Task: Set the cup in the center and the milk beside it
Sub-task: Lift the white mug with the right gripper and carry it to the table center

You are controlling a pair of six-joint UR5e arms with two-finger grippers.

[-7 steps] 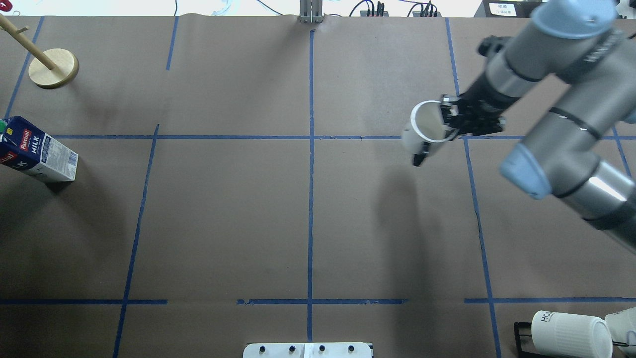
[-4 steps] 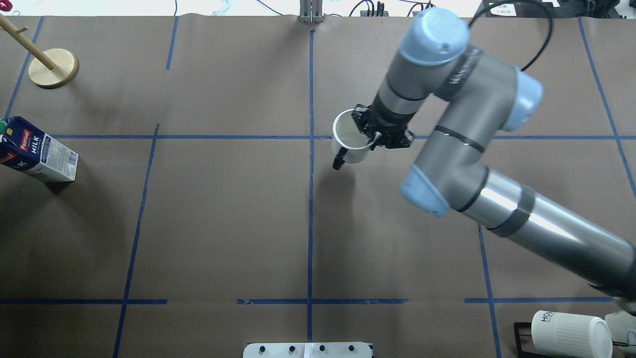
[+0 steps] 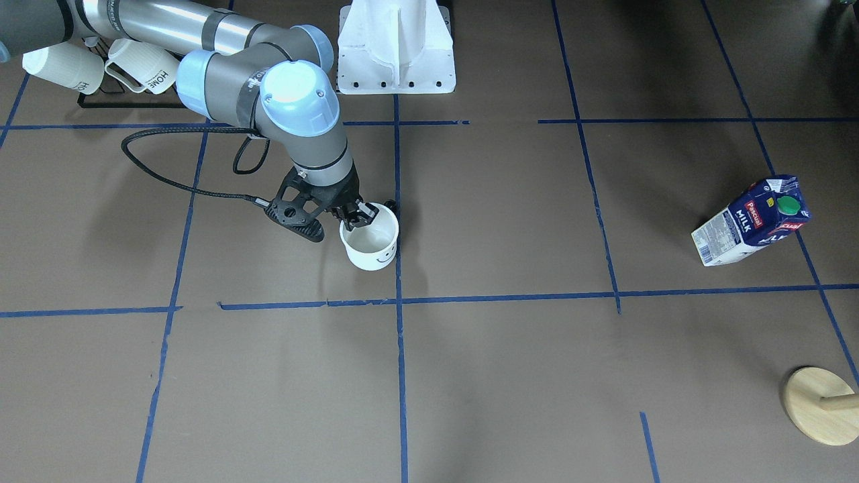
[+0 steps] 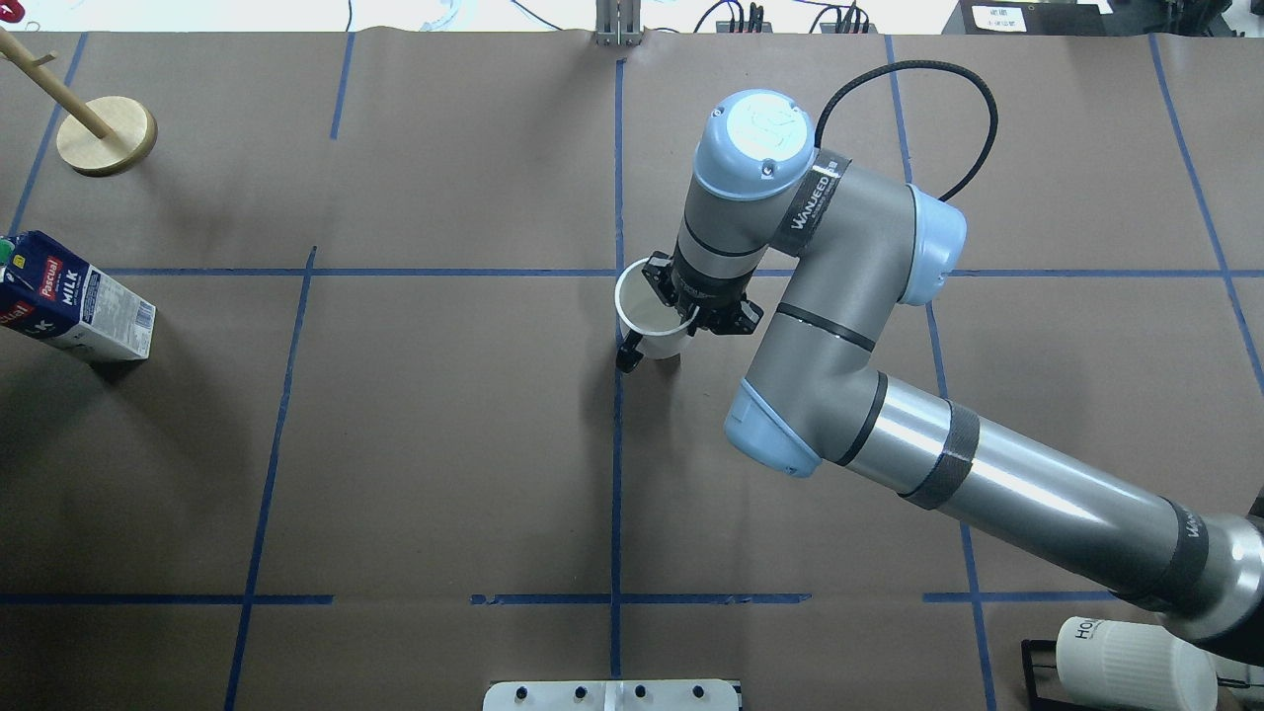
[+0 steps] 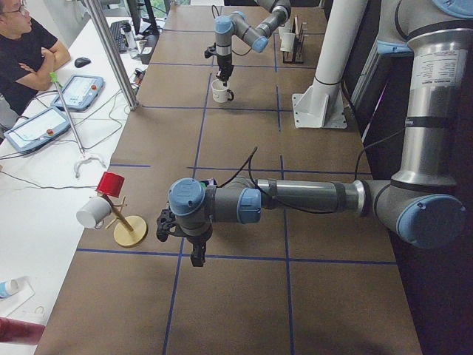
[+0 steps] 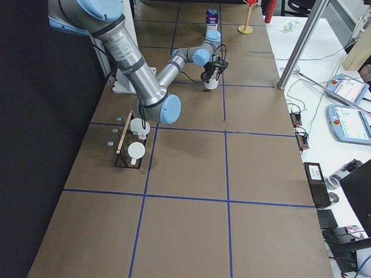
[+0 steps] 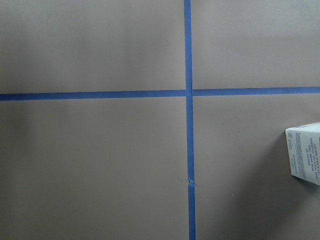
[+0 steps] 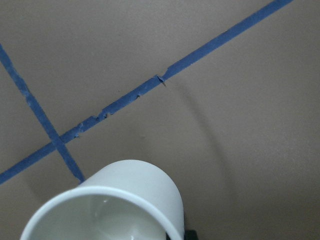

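Note:
The cup (image 4: 647, 314), a white mug with a black handle and a smiley face (image 3: 370, 247), hangs upright from my right gripper (image 4: 684, 308), which is shut on its rim. It is low over the far part of the center square (image 4: 444, 434), just right of the middle tape line; I cannot tell if it touches. Its rim fills the bottom of the right wrist view (image 8: 120, 200). The milk carton (image 4: 74, 301) stands at the table's left edge, also seen in the front view (image 3: 751, 225). My left gripper (image 5: 198, 255) shows only in the left side view, near the carton; I cannot tell its state.
A wooden stand (image 4: 107, 135) sits at the far left corner. A black rack with ribbed "HOME" mugs (image 4: 1136, 664) is at the near right. The white robot base plate (image 4: 612, 694) is at the near middle edge.
My right arm has swung left and down with the cup, from the right square's border to the middle tape line. The milk has not moved.

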